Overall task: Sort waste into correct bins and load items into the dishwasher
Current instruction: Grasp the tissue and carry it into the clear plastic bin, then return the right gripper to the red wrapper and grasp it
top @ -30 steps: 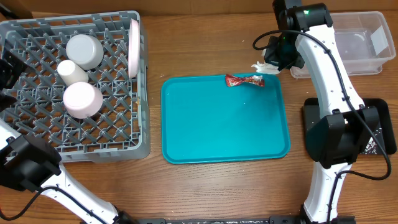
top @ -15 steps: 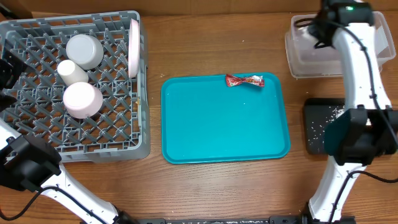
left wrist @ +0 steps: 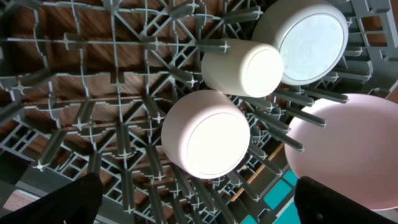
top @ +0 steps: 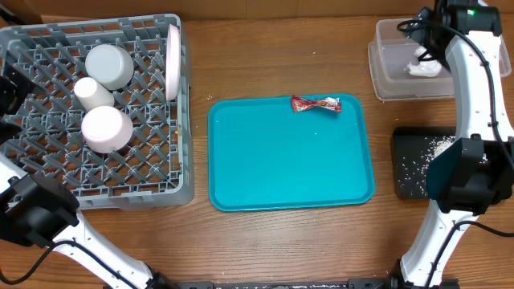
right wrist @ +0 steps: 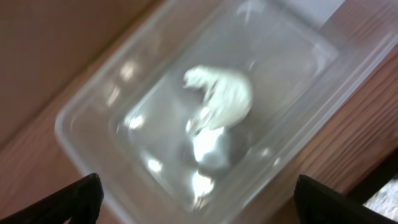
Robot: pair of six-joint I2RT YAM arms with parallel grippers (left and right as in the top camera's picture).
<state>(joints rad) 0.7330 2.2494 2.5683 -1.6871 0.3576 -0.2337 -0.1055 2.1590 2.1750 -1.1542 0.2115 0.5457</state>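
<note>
The grey dishwasher rack (top: pixel 48 181) at the left holds an upturned white bowl (top: pixel 110 66), a white cup (top: pixel 94 93), a pinkish-white bowl (top: pixel 106 128) and a plate (top: pixel 173 50) on edge. My left gripper (left wrist: pixel 199 208) hangs open above the rack's left edge, holding nothing. A red foil wrapper (top: pixel 316 103) lies on the teal tray's far edge. My right gripper (right wrist: pixel 199 211) is open over the clear tub (top: pixel 385 76). The white napkin wad (right wrist: pixel 221 93) lies loose inside the tub. Rice grains (top: pixel 426 156) dot the black tray (top: pixel 405 181).
The teal serving tray (top: pixel 289 160) fills the table's middle. The right arm (top: pixel 474 96) stretches from the front right over the black tray to the tub. The left arm (top: pixel 32 213) runs along the rack's left side.
The right arm swung from the teal tray's far right corner to above the clear tub. Its gripper opened and the napkin wad now lies in the tub. The left arm stayed still.
</note>
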